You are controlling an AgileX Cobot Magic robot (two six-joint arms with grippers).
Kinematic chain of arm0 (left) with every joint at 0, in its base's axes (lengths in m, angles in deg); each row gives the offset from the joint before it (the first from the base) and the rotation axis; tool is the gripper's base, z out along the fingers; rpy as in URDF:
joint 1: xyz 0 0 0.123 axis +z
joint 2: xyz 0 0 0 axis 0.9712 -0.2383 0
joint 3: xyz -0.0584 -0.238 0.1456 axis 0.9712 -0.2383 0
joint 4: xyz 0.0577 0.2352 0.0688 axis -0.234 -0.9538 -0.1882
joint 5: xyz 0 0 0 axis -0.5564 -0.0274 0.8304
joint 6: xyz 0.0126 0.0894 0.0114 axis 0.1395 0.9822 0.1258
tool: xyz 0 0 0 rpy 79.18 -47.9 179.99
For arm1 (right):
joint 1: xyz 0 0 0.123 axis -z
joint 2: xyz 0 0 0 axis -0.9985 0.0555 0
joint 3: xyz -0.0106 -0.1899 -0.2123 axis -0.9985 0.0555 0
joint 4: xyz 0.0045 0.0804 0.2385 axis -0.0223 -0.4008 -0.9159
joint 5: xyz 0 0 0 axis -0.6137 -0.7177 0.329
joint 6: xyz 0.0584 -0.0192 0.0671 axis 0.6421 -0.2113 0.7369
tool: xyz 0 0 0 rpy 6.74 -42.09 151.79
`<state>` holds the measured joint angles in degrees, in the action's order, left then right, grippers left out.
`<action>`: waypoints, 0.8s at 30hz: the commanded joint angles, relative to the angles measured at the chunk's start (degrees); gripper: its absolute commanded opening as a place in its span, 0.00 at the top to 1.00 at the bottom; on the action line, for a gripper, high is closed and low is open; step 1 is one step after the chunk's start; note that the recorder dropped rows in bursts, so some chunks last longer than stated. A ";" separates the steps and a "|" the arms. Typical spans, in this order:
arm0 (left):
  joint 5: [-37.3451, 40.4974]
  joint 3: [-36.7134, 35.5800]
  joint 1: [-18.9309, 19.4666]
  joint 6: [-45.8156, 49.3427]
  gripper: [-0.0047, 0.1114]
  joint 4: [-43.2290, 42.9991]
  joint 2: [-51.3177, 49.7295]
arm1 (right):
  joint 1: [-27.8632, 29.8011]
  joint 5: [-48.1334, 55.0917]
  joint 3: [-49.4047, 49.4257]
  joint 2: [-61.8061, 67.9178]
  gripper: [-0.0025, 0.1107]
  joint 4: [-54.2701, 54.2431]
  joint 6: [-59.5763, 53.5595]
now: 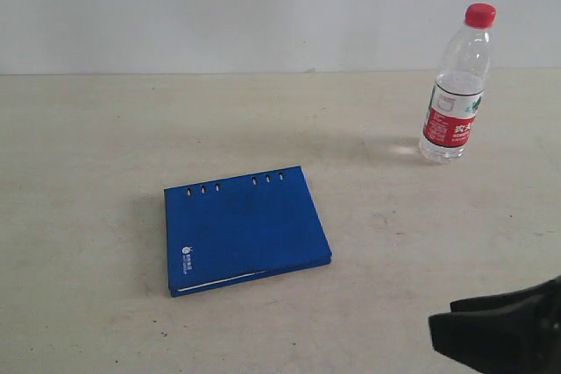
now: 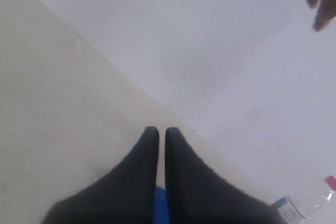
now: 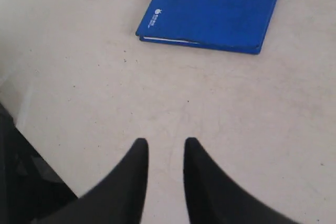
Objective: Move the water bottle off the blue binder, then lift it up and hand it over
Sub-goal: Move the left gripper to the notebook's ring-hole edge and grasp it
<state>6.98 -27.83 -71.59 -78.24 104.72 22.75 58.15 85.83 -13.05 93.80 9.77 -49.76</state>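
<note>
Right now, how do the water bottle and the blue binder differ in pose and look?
The water bottle stands upright; the blue binder lies flat. The bottle is clear with a red cap and red-and-white label; the binder is solid blue with a white logo. Both rest on the table, apart, the bottle off to the right.

The left gripper (image 2: 157, 132) has its two black fingers drawn almost together, with only a thin slit between them and nothing held. The right gripper (image 3: 165, 144) has its jaws parted by a clear gap, empty, and is tilted down over the worktop (image 3: 252, 119). In the exterior view its dark tip juts in low at the near right corner, pointing left.
</note>
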 commanded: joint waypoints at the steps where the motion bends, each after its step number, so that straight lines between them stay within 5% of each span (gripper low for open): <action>1: 5.37 11.85 -0.62 31.29 0.92 16.34 0.18 | 0.06 -0.31 -1.59 10.04 0.53 -4.89 -3.39; 4: 24.13 20.85 -0.51 59.23 0.92 36.13 -13.11 | 0.06 -1.80 -1.72 22.51 0.52 -18.41 -14.68; 8: 32.22 21.63 -0.51 71.75 0.92 37.52 -34.27 | 0.06 1.28 -1.72 30.94 0.52 -34.59 -33.27; 10: 39.21 21.63 -0.51 78.94 0.92 38.53 -45.25 | 0.06 0.86 -1.72 31.92 0.52 -35.47 -34.43; 13: 45.01 21.75 -0.63 92.73 0.92 52.11 -64.63 | 0.06 -1.62 -1.72 32.00 0.52 -35.67 -34.43; 16: 49.38 24.26 -0.63 99.42 0.90 52.95 -77.87 | 0.06 -1.62 -1.72 32.00 0.52 -35.36 -34.43; 21: 53.91 30.89 -4.47 99.51 0.52 52.95 -96.48 | 0.06 -2.00 -1.72 32.00 0.52 -35.36 -35.48; 24: 53.91 36.20 -7.79 99.06 0.46 52.95 -103.04 | 0.06 -1.75 -1.72 32.00 0.52 -35.36 -35.48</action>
<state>59.72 3.98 -76.46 20.60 156.93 -75.20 58.15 83.95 -14.48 125.75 -25.90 -84.55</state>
